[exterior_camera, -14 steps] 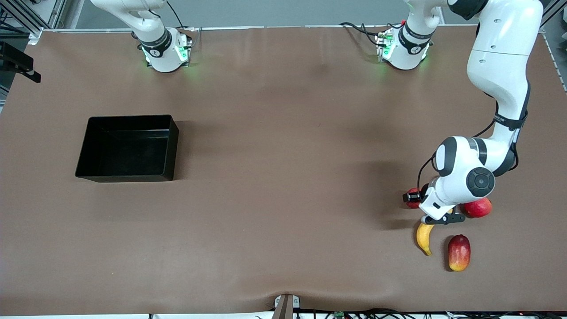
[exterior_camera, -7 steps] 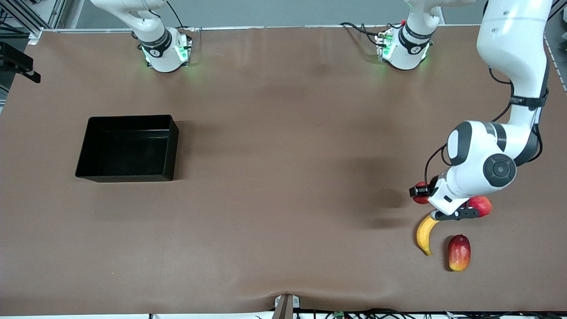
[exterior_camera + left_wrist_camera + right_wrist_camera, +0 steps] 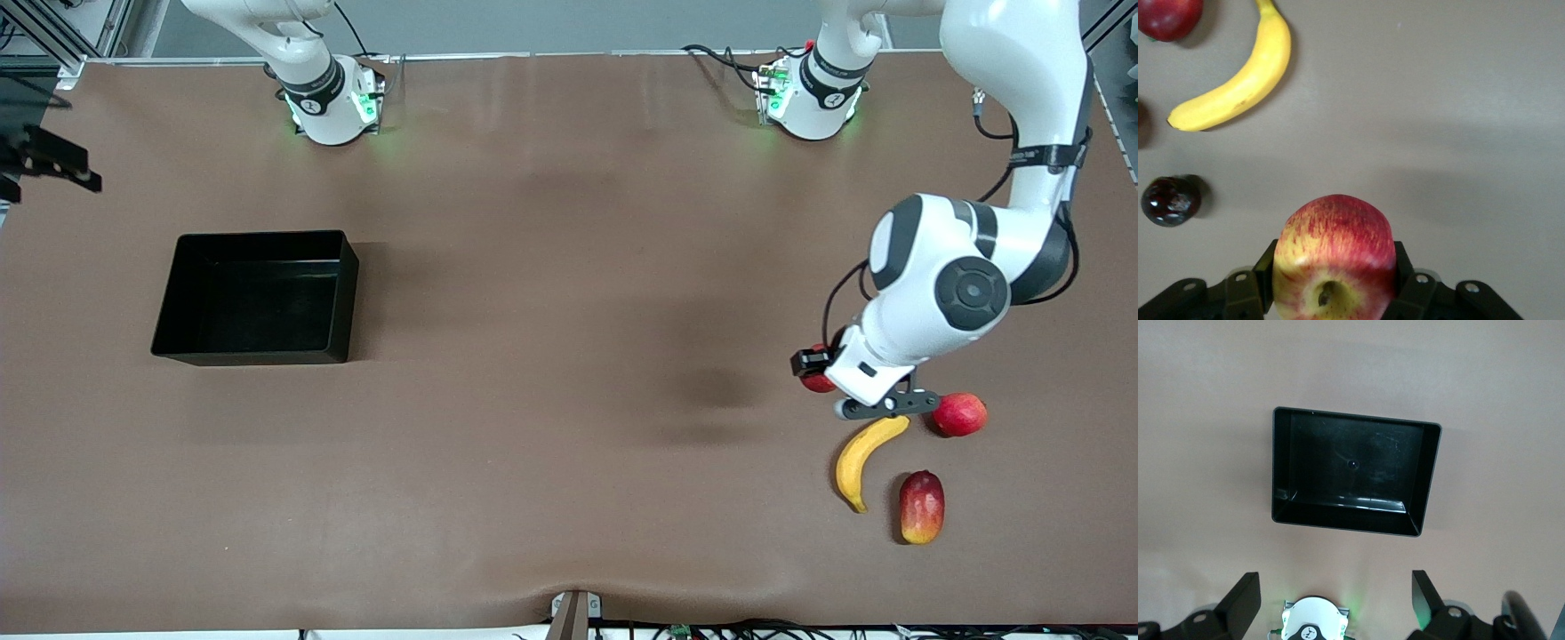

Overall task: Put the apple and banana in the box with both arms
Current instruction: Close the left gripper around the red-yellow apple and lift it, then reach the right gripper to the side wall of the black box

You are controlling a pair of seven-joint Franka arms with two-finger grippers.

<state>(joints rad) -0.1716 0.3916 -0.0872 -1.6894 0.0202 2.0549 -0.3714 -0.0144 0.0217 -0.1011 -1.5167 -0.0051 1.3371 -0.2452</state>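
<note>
My left gripper (image 3: 813,379) is shut on the apple (image 3: 817,384), red with yellow streaks, and holds it in the air over the table at the left arm's end. In the left wrist view the apple (image 3: 1335,257) fills the space between the fingers (image 3: 1405,273) of the left gripper (image 3: 1335,283). The yellow banana (image 3: 864,458) lies on the table under and nearer the front camera than the gripper; it also shows in the left wrist view (image 3: 1238,87). The black box (image 3: 345,267) stands empty at the right arm's end. My right gripper (image 3: 1335,603) is open and empty, high over the table, looking down on the box (image 3: 1426,480).
A smooth red round fruit (image 3: 958,414) lies beside the banana's upper end. A red-and-yellow mango (image 3: 921,507) lies beside its lower end. A dark plum (image 3: 1170,200) sits on the table near the left gripper. The right arm's base (image 3: 1311,623) shows below the right gripper.
My left gripper has risen with the apple and shifted toward the table's middle, uncovering the whole banana. A dark part at the front view's edge by the right arm's end has shifted slightly.
</note>
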